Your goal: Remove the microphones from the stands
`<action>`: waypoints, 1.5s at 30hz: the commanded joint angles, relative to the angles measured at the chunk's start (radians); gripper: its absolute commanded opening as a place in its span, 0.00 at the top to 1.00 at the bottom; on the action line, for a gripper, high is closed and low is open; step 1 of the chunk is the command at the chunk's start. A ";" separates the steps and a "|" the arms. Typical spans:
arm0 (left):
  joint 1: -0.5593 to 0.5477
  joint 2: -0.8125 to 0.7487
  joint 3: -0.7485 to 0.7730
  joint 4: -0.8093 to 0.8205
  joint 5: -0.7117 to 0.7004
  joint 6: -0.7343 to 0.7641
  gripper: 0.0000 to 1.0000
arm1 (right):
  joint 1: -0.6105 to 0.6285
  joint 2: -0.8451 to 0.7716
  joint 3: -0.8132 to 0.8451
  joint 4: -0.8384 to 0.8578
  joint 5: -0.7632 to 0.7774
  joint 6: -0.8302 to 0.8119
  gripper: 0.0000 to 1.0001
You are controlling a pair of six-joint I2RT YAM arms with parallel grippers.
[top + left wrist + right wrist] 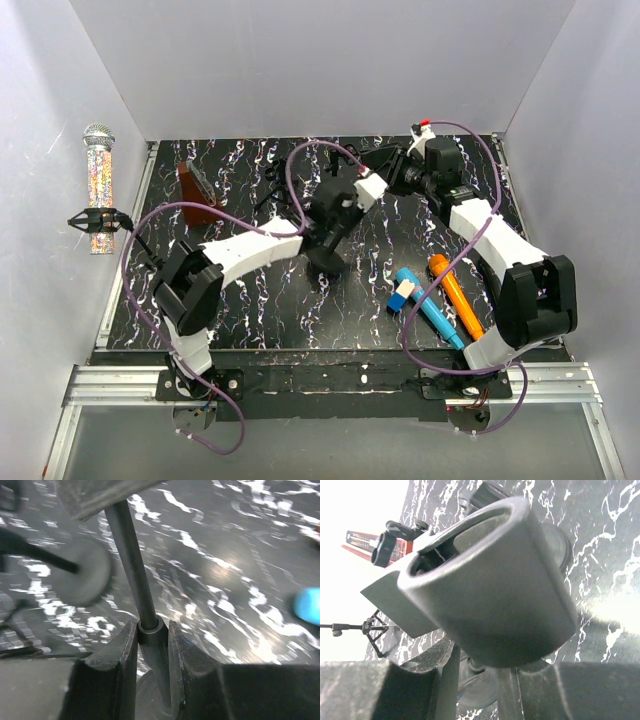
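Note:
A glittery microphone [99, 190] with a silver head lies off the table's left edge by the wall, with a small black clip on thin legs [100, 220] around its lower body. Mid-table stands a black stand: round base [325, 262], thin pole [130, 555] and a cup-shaped holder [490, 580] that looks hollow. My left gripper [152, 630] is shut on the pole's collar well above the base, also seen from above [325, 235]. My right gripper [477, 655] is closed on the underside of the holder, reaching in from the right [370, 187].
A red-brown box [197, 190] sits at the back left. A blue microphone [430, 305] and an orange microphone [455, 293] lie front right. Small black tripod parts [275, 180] lie behind the stand. White walls enclose the table on three sides.

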 commanded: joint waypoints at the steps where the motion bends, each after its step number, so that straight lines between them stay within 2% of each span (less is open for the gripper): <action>1: -0.058 0.023 -0.017 0.226 -0.604 0.228 1.00 | 0.028 -0.008 0.096 0.010 -0.050 -0.048 0.99; 3: -0.052 0.039 0.012 0.079 -0.479 0.151 1.00 | 0.028 0.000 0.098 0.010 -0.050 -0.048 0.99; 5: -0.031 0.050 0.044 -0.055 -0.269 0.088 1.00 | 0.030 0.006 0.094 0.010 -0.050 -0.048 0.99; 6: -0.014 0.051 0.061 -0.105 -0.131 0.062 0.94 | 0.028 0.006 0.093 0.010 -0.050 -0.048 0.99; 8: 0.041 0.054 0.085 -0.178 0.092 -0.010 0.58 | 0.028 0.003 0.084 0.010 -0.050 -0.048 0.99; 9: 0.076 0.053 0.090 -0.187 0.198 -0.053 0.48 | 0.030 0.002 0.077 0.010 -0.050 -0.048 0.99; 10: 0.108 0.050 0.089 -0.186 0.305 -0.093 0.41 | 0.028 -0.003 0.069 -0.162 0.081 0.062 0.99; 13: 0.217 0.051 0.073 -0.183 0.730 -0.093 0.38 | 0.028 -0.011 0.037 -0.107 0.015 0.039 0.99; 14: 0.244 0.063 0.076 -0.189 0.833 -0.088 0.38 | 0.028 -0.012 0.026 -0.082 -0.010 0.031 0.99; 17: 0.268 0.088 0.092 -0.206 0.935 -0.076 0.40 | 0.030 -0.017 0.008 -0.042 -0.077 0.022 0.99; 26: 0.262 0.145 0.130 -0.137 0.982 -0.105 0.62 | 0.031 -0.017 0.008 -0.025 -0.110 0.011 0.99; 29: 0.239 0.152 0.162 -0.152 0.952 -0.079 0.81 | 0.031 -0.012 0.012 -0.025 -0.107 0.016 0.99; 30: 0.227 0.148 0.170 -0.163 0.912 -0.064 0.94 | 0.031 -0.012 0.014 -0.025 -0.101 0.021 0.99; 31: 0.213 0.140 0.177 -0.173 0.869 -0.040 1.00 | 0.031 -0.011 0.017 -0.030 -0.088 0.028 0.99; 32: 0.193 0.123 0.176 -0.173 0.775 -0.033 1.00 | 0.031 -0.009 0.021 -0.042 -0.072 0.037 0.99; 33: 0.167 0.107 0.174 -0.175 0.614 -0.038 1.00 | 0.031 -0.009 0.029 -0.064 -0.043 0.053 0.99; 34: 0.126 0.084 0.168 -0.167 0.350 -0.044 1.00 | 0.031 -0.009 0.035 -0.088 -0.016 0.073 0.99; 36: 0.010 0.047 0.127 -0.088 -0.354 -0.044 1.00 | 0.033 -0.009 0.046 -0.117 0.030 0.090 0.99; 37: -0.052 0.044 0.089 0.004 -0.600 -0.009 1.00 | 0.036 -0.008 0.050 -0.130 0.045 0.099 0.99; 38: -0.077 0.054 0.087 0.039 -0.701 0.014 1.00 | 0.038 -0.006 0.057 -0.140 0.060 0.108 0.99; 41: -0.078 0.093 0.130 -0.051 -0.595 -0.045 1.00 | 0.041 0.003 0.063 -0.150 0.084 0.114 0.99; 43: -0.072 0.093 0.122 -0.087 -0.457 -0.059 1.00 | 0.041 0.009 0.066 -0.151 0.085 0.111 0.99; 44: -0.065 0.090 0.119 -0.103 -0.382 -0.056 0.86 | 0.041 0.011 0.067 -0.150 0.084 0.103 0.99; 45: -0.055 0.082 0.110 -0.115 -0.305 -0.058 0.67 | 0.041 0.009 0.069 -0.150 0.082 0.100 0.99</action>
